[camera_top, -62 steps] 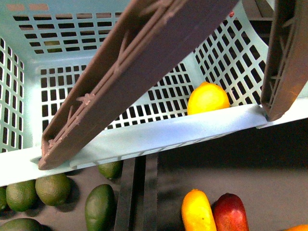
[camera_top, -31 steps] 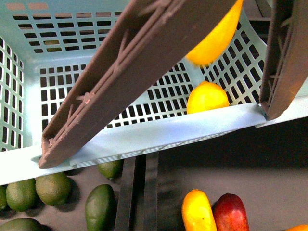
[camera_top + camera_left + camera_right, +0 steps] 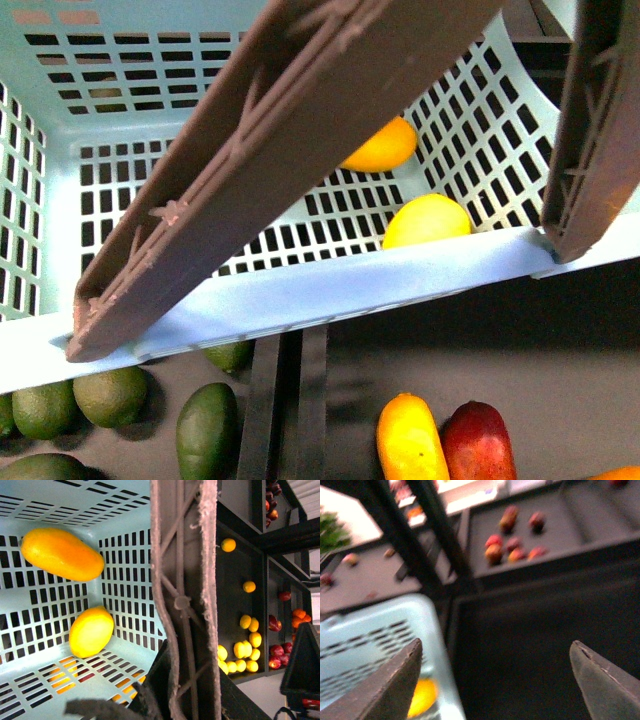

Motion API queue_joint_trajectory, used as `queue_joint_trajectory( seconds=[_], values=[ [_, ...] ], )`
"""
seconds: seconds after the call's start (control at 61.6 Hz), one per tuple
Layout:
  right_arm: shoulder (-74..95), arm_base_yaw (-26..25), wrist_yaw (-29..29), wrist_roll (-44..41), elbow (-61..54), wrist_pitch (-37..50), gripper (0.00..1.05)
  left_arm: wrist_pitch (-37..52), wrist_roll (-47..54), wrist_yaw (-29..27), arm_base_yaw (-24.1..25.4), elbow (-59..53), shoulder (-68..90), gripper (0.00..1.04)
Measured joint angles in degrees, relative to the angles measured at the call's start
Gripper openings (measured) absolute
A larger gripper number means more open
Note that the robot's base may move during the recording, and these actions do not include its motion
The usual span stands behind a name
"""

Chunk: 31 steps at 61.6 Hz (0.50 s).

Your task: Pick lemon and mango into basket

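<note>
Dark surface (image 3: 480,340) runs under the near edge of the basket (image 3: 300,290), with green avocados (image 3: 207,430), a second yellow mango (image 3: 410,440) and a dark red mango (image 3: 478,442) lying just outside that edge.

Half a second ago the mango (image 3: 380,148) was in the air above the basket, partly hidden by the brown handle (image 3: 270,150). Now it lies on the slotted floor inside. The lemon (image 3: 425,220) is beside it, closer to the near wall, and the left wrist view shows the two apart, not touching. The basket itself also sits a little differently in the front view than it did a second ago, so it seems to have been jolted or is being carried.

The right pincer (image 3: 495,645) is spread wide with nothing between its fingers, just outside the basket's rim, which fits a drop already made. The left pincer is not plainly shown. Its own view gives only blurred dark shapes (image 3: 115,707) beside the handle, so I cannot tell whether it is closed on anything.

With both fruits inside, I judge the task as good as done. What is left is to draw the right arm clear.
</note>
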Motion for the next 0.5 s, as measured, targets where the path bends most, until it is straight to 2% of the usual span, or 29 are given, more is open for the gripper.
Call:
queue_joint_trajectory(
  seconds=[0.325, 0.406, 0.454, 0.503],
  values=[
    [-8.7, -3.6, -3.3, -3.0, -11.4, 1.8, 0.02, 0.0, -0.1, -0.1, 0.0, 0.0, 0.0, 0.06],
    [-10.6, -4.3, -4.0, -3.3, -13.2, 1.7, 0.02, 0.0, -0.2, -0.1, 0.0, 0.0, 0.0, 0.06],
    [-12.1, -6.4, -7.5, -3.4, -14.4, 1.4, 0.02, 0.0, -0.1, -0.2, 0.0, 0.0, 0.0, 0.06],
    [-13.2, -7.6, -8.2, -3.4, -15.2, 1.1, 0.02, 0.0, -0.1, -0.3, 0.0, 0.0, 0.0, 0.06]
  ],
)
